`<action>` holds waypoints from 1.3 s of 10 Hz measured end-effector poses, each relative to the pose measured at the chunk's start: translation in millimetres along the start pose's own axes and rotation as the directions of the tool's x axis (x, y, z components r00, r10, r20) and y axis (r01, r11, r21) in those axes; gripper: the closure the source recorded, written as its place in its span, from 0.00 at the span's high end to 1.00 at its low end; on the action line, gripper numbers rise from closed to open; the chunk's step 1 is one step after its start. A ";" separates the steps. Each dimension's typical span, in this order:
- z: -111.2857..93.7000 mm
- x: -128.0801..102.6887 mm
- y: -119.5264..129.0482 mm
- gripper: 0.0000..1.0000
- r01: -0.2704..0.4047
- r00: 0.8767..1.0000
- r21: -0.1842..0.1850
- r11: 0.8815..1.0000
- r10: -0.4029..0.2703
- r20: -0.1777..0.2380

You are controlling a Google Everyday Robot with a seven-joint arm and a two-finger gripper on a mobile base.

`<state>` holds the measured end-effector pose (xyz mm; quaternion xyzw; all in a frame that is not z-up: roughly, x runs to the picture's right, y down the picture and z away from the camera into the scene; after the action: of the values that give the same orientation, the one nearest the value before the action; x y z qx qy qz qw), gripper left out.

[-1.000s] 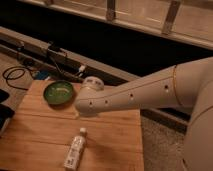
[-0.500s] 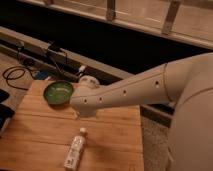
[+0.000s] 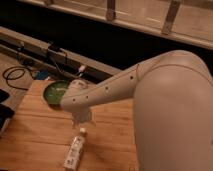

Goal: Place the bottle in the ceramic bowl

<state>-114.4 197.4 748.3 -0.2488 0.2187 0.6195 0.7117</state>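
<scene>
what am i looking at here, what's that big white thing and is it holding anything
The big white shape is a robot arm reaching from the right over a wooden table. The one camera looks down over the arm; where it is mounted I can't tell. At the arm's tip its two-finger hand points down, open and empty, close to a white bottle lying on the table. A green bowl sits at the far left, partly behind the arm.

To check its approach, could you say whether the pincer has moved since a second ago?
Yes: the pincer has come down toward the unmoved bottle and now hangs close by its cap.
</scene>
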 end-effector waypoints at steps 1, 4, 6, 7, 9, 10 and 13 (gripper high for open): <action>9.8 5.5 2.4 0.65 -0.016 1.000 -0.015 1.000 0.016 -0.021; 19.9 11.5 9.0 0.65 -0.029 0.999 -0.037 0.999 0.028 -0.038; 19.9 11.3 7.1 0.65 -0.033 0.999 -0.036 0.999 0.031 -0.038; 19.9 11.6 6.9 0.65 -0.033 0.999 -0.034 0.999 0.031 -0.039; 26.6 13.9 9.7 0.65 -0.040 0.997 -0.038 0.998 0.037 -0.066; 38.2 15.5 11.8 0.65 -0.043 0.995 -0.042 0.998 0.039 -0.093; 57.6 19.9 26.3 0.65 -0.033 0.989 -0.048 0.998 0.026 -0.143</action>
<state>-137.5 251.7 778.8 -0.3068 0.2569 0.6159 0.6786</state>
